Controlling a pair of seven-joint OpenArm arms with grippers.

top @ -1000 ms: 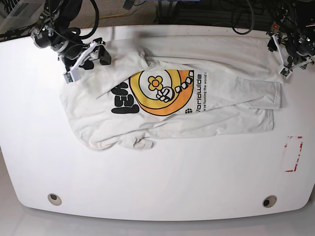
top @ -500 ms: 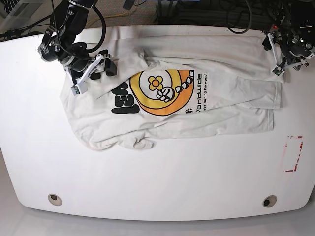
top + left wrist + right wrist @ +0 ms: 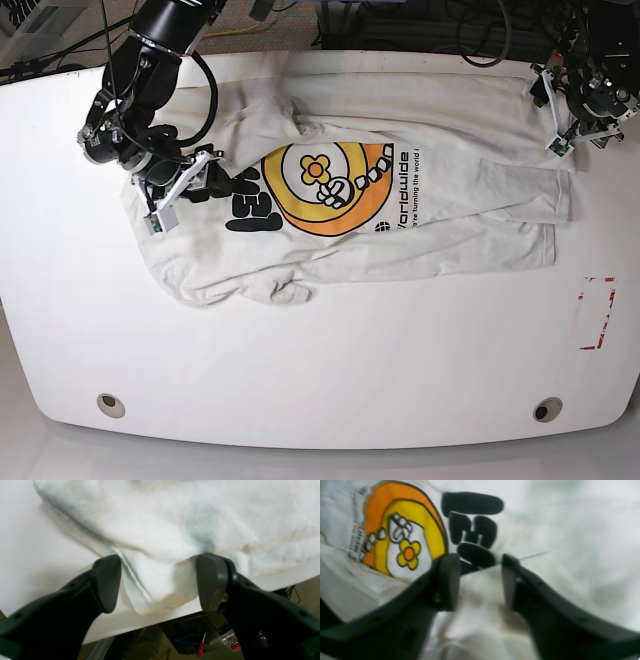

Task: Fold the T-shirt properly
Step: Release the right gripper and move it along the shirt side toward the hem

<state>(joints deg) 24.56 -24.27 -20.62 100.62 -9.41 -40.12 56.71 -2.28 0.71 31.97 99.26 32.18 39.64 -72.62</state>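
The off-white T-shirt [image 3: 450, 215] lies spread sideways across the white table [image 3: 320, 350], print up, with the orange-yellow flower graphic [image 3: 330, 185] and black letters [image 3: 250, 205] at its left-middle. My right gripper [image 3: 192, 186] is open and well above the shirt just left of the letters. In the right wrist view its jaws [image 3: 478, 580] are above a raised fold beside the letters [image 3: 472, 522]. My left gripper [image 3: 560, 125] is open at the shirt's far right corner. In the left wrist view a rounded cloth corner [image 3: 152, 597] lies between its fingers [image 3: 107, 582], near the table's edge.
A red-marked rectangle [image 3: 597, 312] is on the table at the right. Two round holes [image 3: 111, 405] [image 3: 547, 409] sit near the front edge. Cables and gear run behind the back edge. A crumpled sleeve [image 3: 275, 290] lies at the shirt's front left.
My right gripper has moved from the back left corner down and right over the shirt beside the letters. My left gripper has shifted slightly left onto the shirt's corner.
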